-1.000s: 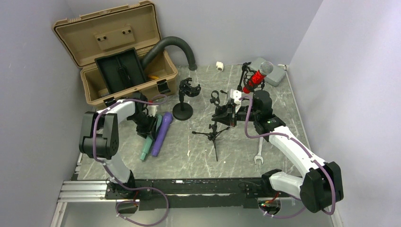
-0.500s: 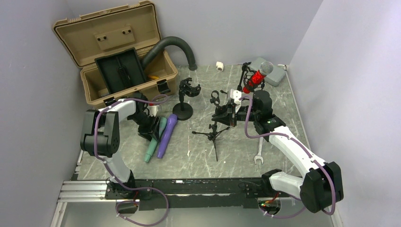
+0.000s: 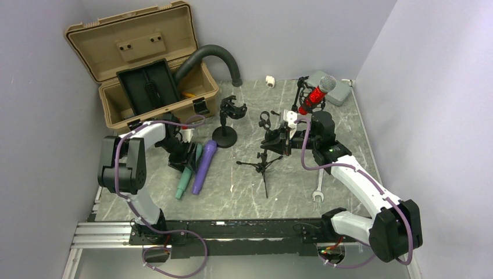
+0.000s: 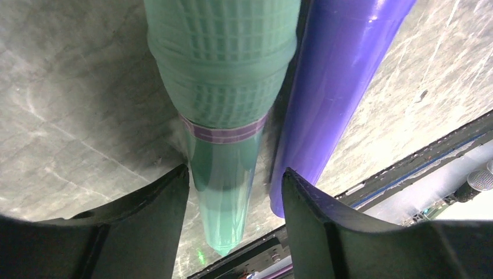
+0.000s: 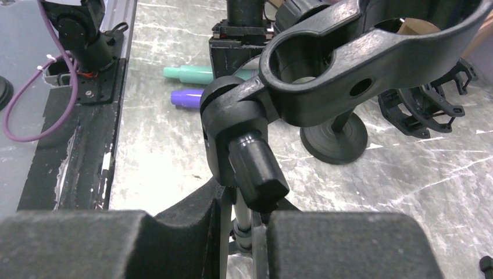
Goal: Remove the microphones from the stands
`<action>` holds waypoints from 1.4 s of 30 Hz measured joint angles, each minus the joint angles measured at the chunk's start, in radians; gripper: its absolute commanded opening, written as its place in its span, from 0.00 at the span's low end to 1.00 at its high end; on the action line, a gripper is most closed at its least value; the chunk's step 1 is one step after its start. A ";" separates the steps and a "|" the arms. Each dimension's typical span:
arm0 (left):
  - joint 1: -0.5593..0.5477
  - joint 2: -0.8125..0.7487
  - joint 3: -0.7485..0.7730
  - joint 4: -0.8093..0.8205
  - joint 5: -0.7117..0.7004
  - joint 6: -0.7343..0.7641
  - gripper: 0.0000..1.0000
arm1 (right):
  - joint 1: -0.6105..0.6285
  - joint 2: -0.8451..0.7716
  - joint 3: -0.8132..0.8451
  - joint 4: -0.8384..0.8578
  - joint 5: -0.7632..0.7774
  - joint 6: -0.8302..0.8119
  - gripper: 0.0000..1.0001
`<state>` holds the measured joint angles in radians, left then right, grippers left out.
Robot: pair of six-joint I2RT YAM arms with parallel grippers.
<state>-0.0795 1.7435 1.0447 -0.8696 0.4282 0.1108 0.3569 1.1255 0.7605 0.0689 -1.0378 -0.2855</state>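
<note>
Left claw (image 4: pixel 235 174) released astride the green microphone (image 4: pixel 224 87) lying on the surface (image 4: pixel 70 104), my right claw (image 5: pixel 258 224) clenched on the tripod stand (image 5: pixel 244 151); I judge it light, rigid, slick: grip mid-handle.

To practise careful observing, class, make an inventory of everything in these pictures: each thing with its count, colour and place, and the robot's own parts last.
toolbox: one, tan, lid open, back left
hose: one, black, arching from the toolbox
red microphone: one, silver head, propped up at back right
pad: one, grey, back right corner
green microphone: one, lying in front of the toolbox
purple microphone: one, lying beside the green one
round-base stand: one, black, centre
tripod stand: one, black, centre
wrench: one, silver, near right
left gripper: open, astride the green microphone
right gripper: shut on the tripod stand's post
</note>
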 measured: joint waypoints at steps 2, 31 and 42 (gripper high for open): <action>0.002 -0.011 0.000 -0.004 0.000 0.002 0.69 | -0.002 0.000 0.000 0.000 0.000 0.000 0.00; -0.095 -0.598 0.134 0.081 0.158 0.212 0.80 | -0.011 0.056 0.182 -0.253 -0.019 -0.022 0.00; -0.418 -0.516 0.318 0.391 0.320 0.169 0.90 | -0.010 0.093 0.383 -0.146 -0.144 0.279 0.00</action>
<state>-0.4973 1.2274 1.3628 -0.4782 0.7483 0.2802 0.3466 1.2190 1.1431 -0.0769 -1.1820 -0.0063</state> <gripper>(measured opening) 0.872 0.166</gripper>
